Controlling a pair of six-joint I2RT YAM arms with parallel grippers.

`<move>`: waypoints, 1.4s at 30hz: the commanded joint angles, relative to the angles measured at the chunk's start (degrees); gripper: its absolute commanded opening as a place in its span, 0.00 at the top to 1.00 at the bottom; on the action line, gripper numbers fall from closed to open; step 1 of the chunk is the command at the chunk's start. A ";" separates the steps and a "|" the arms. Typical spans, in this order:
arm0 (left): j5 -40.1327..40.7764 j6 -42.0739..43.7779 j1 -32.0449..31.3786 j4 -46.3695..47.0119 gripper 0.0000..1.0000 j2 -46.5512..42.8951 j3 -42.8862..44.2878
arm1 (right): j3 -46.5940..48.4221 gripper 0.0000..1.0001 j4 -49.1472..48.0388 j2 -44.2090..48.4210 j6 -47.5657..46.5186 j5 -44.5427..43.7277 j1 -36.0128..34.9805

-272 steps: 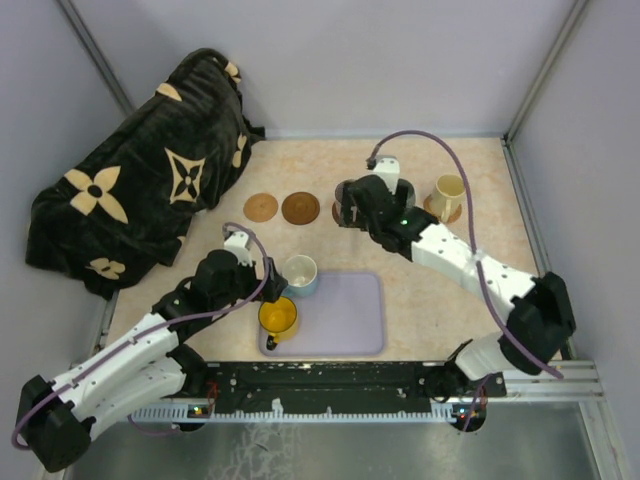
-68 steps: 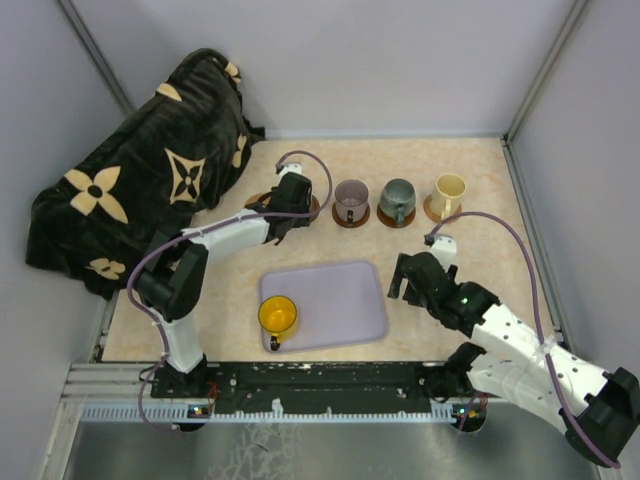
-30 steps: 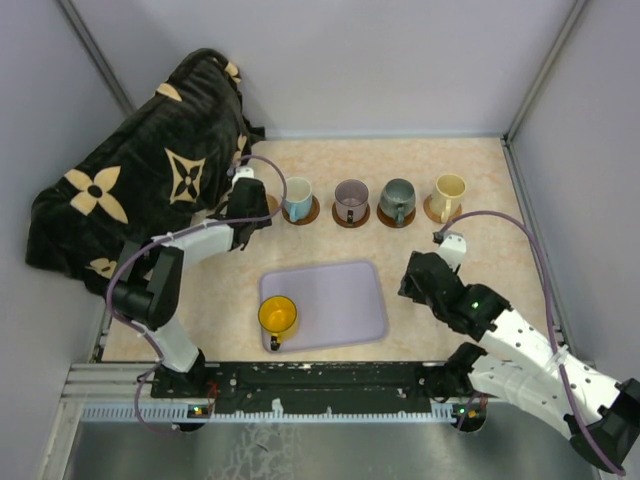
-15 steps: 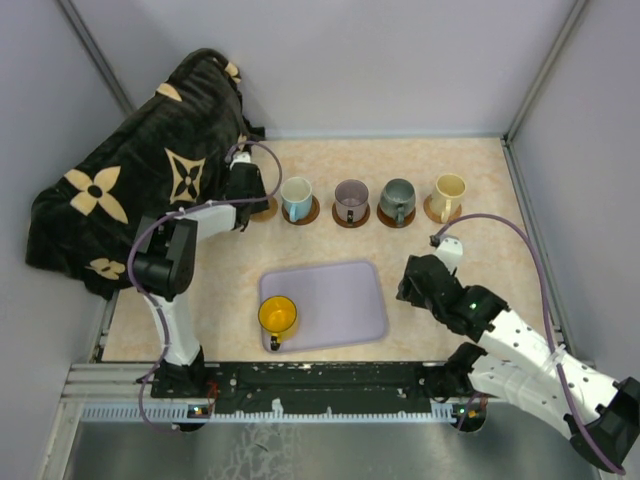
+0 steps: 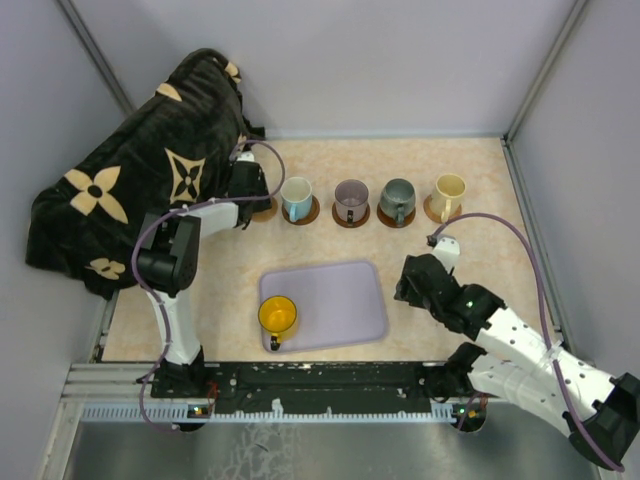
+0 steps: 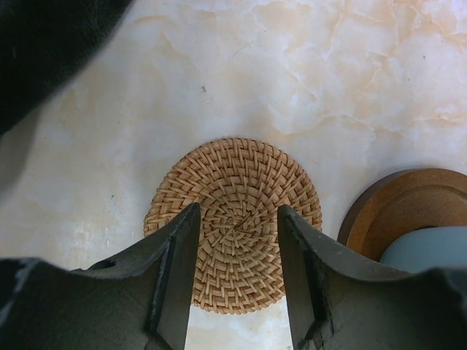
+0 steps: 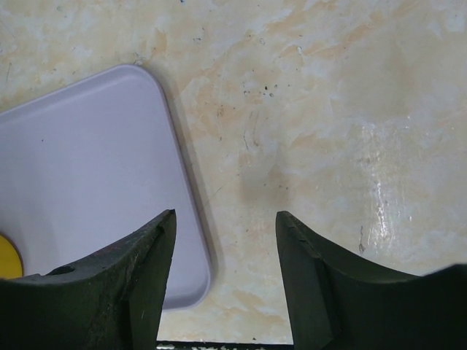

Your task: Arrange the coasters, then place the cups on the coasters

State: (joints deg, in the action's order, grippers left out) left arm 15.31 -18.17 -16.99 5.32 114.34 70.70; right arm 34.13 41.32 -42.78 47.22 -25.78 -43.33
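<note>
Blue cup [image 5: 296,197] released, my open left claw [image 6: 237,219] has moved to the bare coaster [image 6: 233,175] at its nine o'clock; right claw [image 7: 226,213] open; yellow cup [image 5: 277,316] remains.

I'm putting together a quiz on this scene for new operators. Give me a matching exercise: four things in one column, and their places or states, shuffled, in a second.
Column A
1. yellow cup
2. woven coaster
3. cream cup
4. right pincer

Column B
a. farthest right in the row of cups
b. open, over the table
c. on the lavender tray
d. no cup on it

Pairs: 1-c; 2-d; 3-a; 4-b
</note>
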 commanded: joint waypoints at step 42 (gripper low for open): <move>1.88 -3.42 2.14 -9.04 0.45 -1.11 -1.26 | -0.01 0.39 -1.49 0.83 0.97 -0.34 -0.38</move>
State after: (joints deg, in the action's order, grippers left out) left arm 17.32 -22.65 -15.97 -0.49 112.79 70.15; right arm 34.13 41.32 -41.80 47.83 -25.76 -43.35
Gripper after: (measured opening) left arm 0.545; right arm 0.608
